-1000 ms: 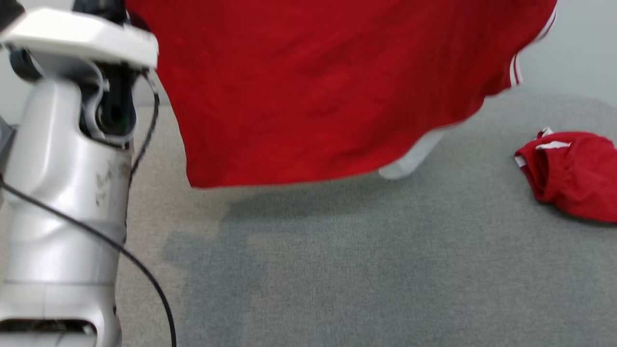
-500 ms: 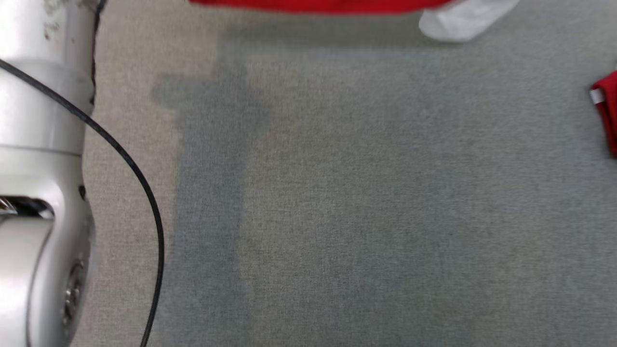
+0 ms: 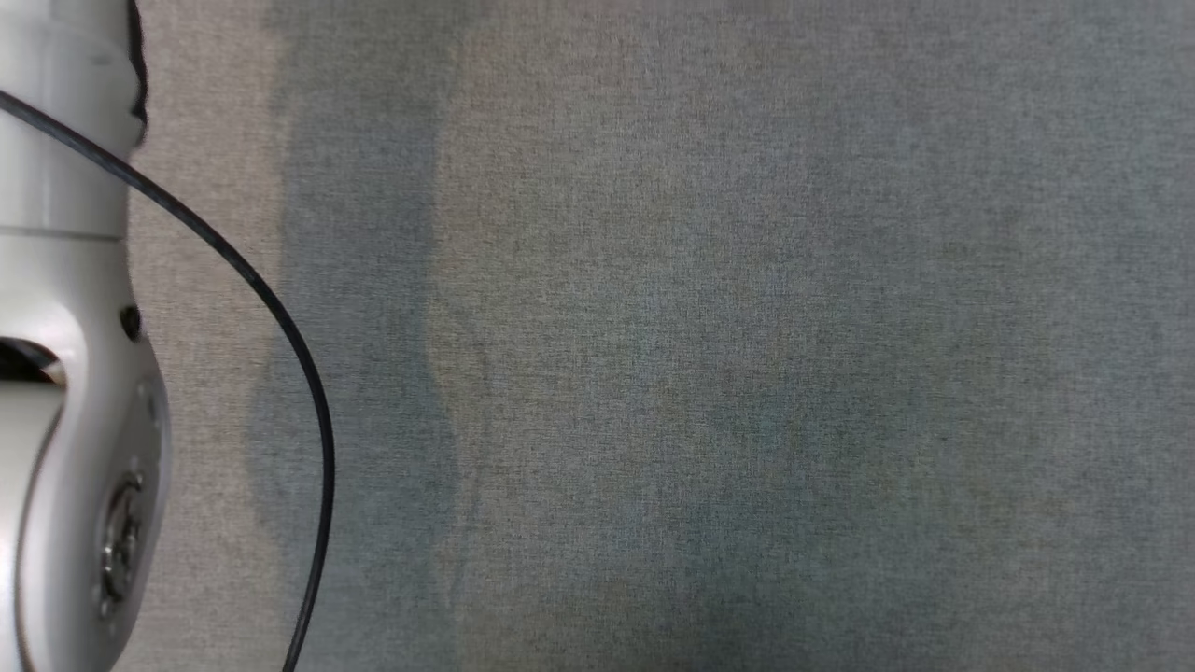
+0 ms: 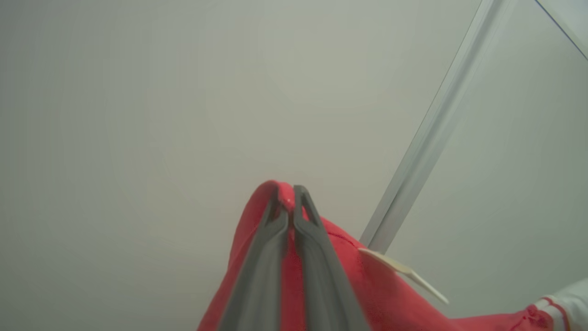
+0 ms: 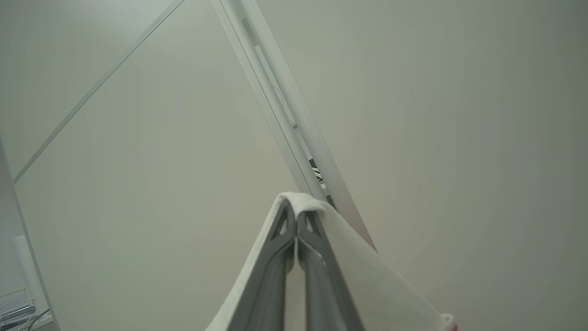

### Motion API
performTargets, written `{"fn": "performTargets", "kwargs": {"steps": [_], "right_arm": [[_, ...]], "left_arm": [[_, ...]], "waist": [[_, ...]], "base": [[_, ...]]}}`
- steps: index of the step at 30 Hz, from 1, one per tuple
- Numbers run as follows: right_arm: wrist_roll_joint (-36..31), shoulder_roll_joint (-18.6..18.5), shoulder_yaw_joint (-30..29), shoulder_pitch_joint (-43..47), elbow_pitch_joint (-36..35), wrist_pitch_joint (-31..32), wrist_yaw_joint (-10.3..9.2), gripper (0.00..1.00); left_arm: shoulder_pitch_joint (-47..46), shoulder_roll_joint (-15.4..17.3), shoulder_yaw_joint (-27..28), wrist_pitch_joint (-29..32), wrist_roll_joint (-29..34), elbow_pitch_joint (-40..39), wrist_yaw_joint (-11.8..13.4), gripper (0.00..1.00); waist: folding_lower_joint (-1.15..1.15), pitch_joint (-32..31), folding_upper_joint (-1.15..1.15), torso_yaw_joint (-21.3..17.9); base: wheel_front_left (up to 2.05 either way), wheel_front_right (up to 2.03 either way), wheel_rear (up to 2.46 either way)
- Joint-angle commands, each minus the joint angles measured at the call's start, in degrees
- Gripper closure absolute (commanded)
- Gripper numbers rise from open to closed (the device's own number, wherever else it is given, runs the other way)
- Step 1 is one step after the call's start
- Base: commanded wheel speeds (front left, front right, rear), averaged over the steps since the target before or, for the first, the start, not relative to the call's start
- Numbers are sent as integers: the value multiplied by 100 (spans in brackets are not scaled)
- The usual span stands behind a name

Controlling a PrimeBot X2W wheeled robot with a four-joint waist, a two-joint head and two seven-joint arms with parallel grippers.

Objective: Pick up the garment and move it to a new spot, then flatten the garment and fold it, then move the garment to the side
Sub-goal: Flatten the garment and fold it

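Left wrist view: left claw [image 4: 290, 195] clenched on the red garment [image 4: 363, 280], held up against a pale wall [image 4: 138, 115]. Right wrist view: right claw [image 5: 297, 217] clenched on its white part [image 5: 367, 276]. Head view: grey surface [image 3: 700, 327], arm [image 3: 56, 280], cable [image 3: 297, 345].

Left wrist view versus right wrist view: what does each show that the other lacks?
Left wrist: the left pincer shut on the red garment, with a pale tag and a striped cuff. Right wrist: the right pincer shut on white cloth. Both: a shut pincer against a pale surface crossed by a light rail.
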Motion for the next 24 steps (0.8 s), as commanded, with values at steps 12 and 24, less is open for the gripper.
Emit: {"fn": "performTargets", "kwargs": {"steps": [12,24], "right_arm": [[236,189,148,1054,78,-18,4,100],[1080,277,515,2326,380,-18,4,100]], "left_arm": [[938,4,-306,-5,-200,-78,-38,100],[2318,4,-289,-6,-458,154,-40,100]], "waist": [[0,382,0,-13],[0,-142,0,36]], "base": [[0,0,0],[0,0,0]]}}
